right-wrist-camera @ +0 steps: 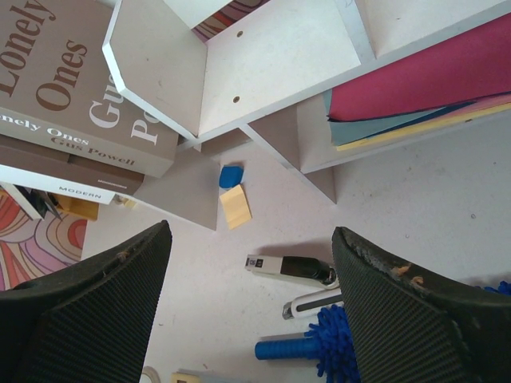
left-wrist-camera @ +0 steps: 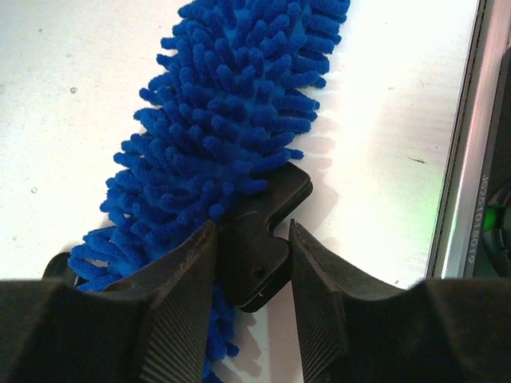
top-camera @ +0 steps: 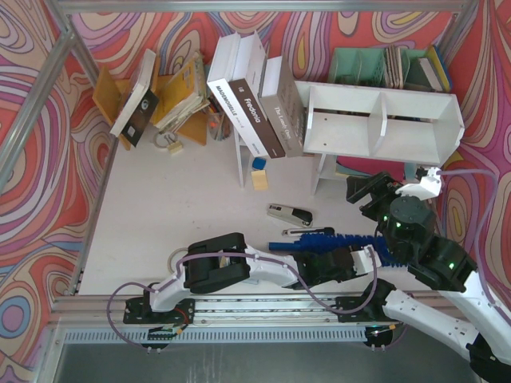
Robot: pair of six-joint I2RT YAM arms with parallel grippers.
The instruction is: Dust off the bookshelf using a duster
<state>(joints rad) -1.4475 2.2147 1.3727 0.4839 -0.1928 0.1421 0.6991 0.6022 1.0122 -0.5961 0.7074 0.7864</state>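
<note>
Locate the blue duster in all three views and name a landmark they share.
Top external: the duster lies low and right of centre, on the table, nearer the arm bases than the stapler.
Left wrist: the duster fills the centre, from the top edge down toward the bottom left.
Right wrist: the duster is at the bottom edge, right of centre, below the stapler.
Shared landmark: the white table under it.
</note>
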